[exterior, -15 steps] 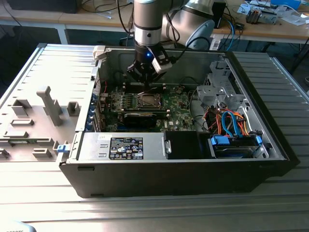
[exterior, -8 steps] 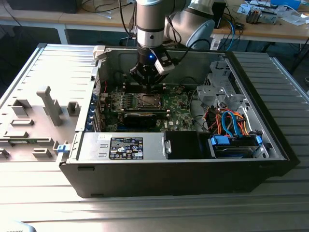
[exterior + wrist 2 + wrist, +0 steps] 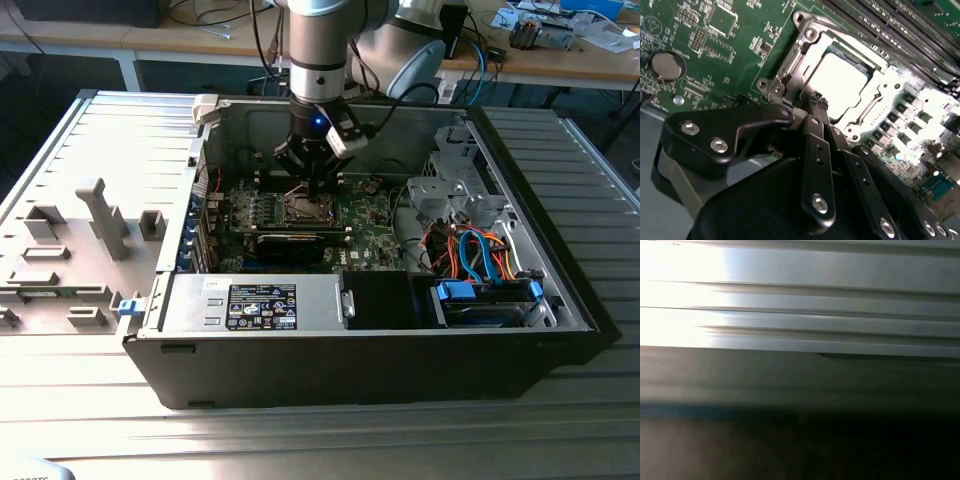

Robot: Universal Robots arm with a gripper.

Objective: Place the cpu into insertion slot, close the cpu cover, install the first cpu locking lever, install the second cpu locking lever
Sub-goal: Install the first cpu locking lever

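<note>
While the arm reaches down into the open computer case (image 3: 560, 300) on the ribbed metal counter (image 3: 400, 440), the exterior view shows the tool (image 3: 312, 182) poised directly over the insertion slot (image 3: 302, 207) in the middle of the green motherboard (image 3: 365, 215). A long black card (image 3: 290, 242) lies just beside the slot on the camera's side, and the grey power supply (image 3: 255, 303) sits nearer still.

In the second wrist view, the cpu (image 3: 840, 82) lies flat inside the insertion slot (image 3: 802, 37), its pale metal top glaring under the light. The cpu cover (image 3: 880, 85) appears to lie down around it, its window framing the chip. The tool (image 3: 818, 102) stands at the rim of the socket, just beside the cpu and not on it; its 2 fingertips (image 3: 814, 101) are pressed together with nothing visible between them, so it is clenched and empty. A round coin battery (image 3: 668, 66) sits well apart on the board.

The first wrist view shows pale ribbed metal panelling (image 3: 800, 300) above a dark band.

By this evidence, placing the chip looks done and the cover looks closed, so the step in hand is probably the 1st locking lever. That calls for the closed tip to catch a thin lever at the socket's edge and press it down.
</note>
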